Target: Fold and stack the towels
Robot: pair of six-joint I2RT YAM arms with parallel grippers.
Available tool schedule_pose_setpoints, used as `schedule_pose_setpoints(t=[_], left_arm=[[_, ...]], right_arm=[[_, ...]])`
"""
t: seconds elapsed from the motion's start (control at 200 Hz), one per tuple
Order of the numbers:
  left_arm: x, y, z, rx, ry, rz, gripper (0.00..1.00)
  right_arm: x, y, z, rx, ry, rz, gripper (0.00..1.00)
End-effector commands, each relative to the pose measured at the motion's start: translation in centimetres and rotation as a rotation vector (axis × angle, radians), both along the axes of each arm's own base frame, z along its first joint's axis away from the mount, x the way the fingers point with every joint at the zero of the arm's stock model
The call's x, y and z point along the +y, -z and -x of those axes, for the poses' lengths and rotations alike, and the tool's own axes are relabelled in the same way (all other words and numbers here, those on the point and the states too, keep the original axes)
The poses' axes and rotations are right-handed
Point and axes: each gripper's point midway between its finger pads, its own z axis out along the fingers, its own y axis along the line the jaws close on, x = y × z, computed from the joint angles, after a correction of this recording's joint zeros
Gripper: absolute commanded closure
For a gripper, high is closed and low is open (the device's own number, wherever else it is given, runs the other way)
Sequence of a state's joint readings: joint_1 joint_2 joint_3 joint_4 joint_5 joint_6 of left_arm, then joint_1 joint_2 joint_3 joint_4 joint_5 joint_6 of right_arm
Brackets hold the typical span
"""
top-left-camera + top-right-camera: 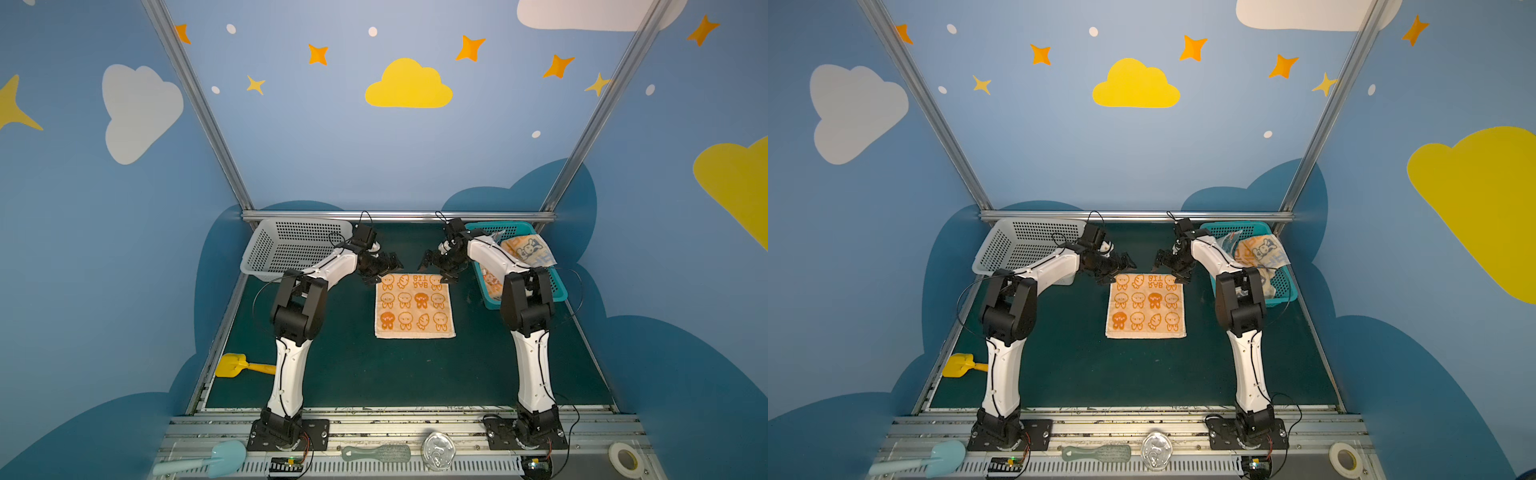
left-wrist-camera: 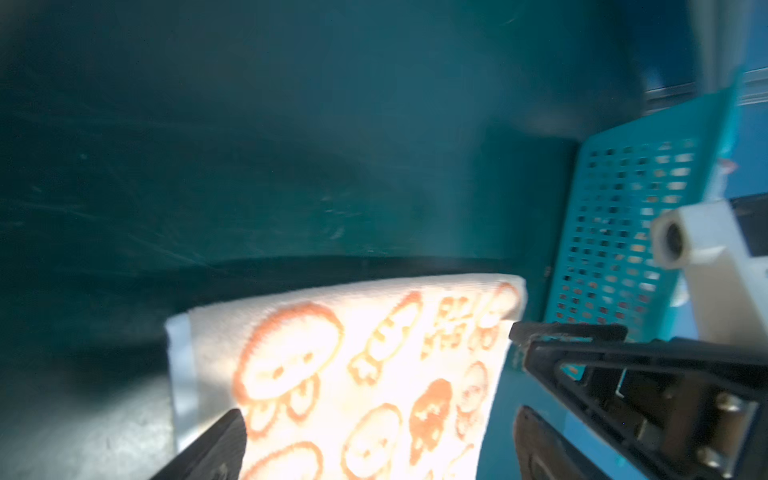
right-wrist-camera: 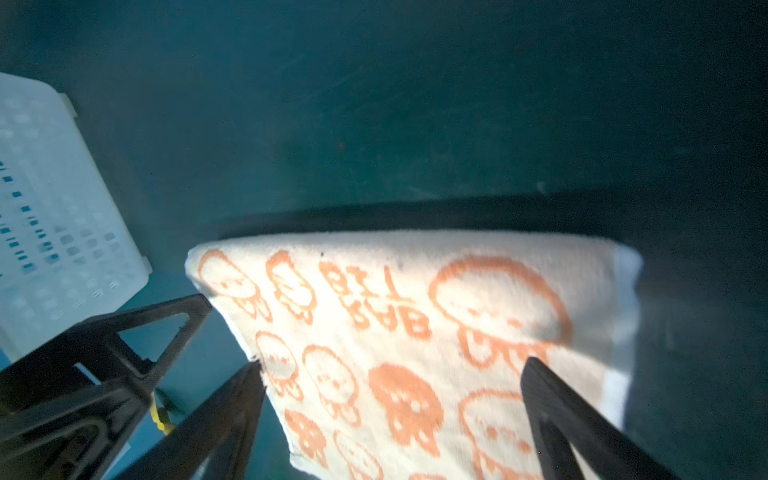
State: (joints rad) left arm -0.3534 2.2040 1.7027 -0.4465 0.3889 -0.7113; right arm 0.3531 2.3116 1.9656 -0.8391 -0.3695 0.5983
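Towel [image 1: 414, 305] lies flat on green tabletop [image 1: 374, 374].

The orange-cream towel [image 1: 1145, 305] is being shown flat on the green mat [image 1: 1084, 374], print up, right in the middle. Its far edge is being flanked by both arms. The left gripper [image 1: 1119, 271] is being held at the far left corner and the right gripper [image 1: 1172, 268] at the far right corner, jaws spread, nothing being gripped. Crumpled towels [image 1: 1260, 251] are being cradled in the teal basket [image 1: 1285, 291] behind the right arm. The white basket [image 1: 1025, 245] is being partly hidden by the left arm.
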Motion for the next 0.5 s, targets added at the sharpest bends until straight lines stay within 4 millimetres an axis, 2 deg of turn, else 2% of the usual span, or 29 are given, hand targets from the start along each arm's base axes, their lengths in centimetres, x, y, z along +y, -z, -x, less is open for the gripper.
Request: schedule_pose_setpoints(t=[0.0, 0.145, 0.285, 0.395, 0.491], left_arm=[[0.4, -0.1, -0.6, 0.000, -0.004, -0.001, 0.01], [1.5, 1.7, -0.5, 0.022, -0.010, -0.026, 0.01], [2.4, 3.0, -0.4, 0.043, -0.015, -0.049, 0.01], [2.4, 2.9, -0.2, 0.037, -0.012, -0.051, 0.01], [1.8, 1.4, -0.2, -0.005, 0.010, -0.045, 0.01]], right_arm=[[0.4, -0.9, -1.7, -0.028, -0.001, -0.041, 0.04], [-0.7, 0.9, -2.3, 0.000, 0.005, -0.016, 0.04], [-1.3, 1.6, -2.2, 0.013, -0.001, 0.003, 0.04], [-1.6, 1.0, -2.0, 0.008, -0.018, 0.023, 0.04], [-2.0, -0.5, -1.8, -0.029, -0.040, 0.056, 0.04]])
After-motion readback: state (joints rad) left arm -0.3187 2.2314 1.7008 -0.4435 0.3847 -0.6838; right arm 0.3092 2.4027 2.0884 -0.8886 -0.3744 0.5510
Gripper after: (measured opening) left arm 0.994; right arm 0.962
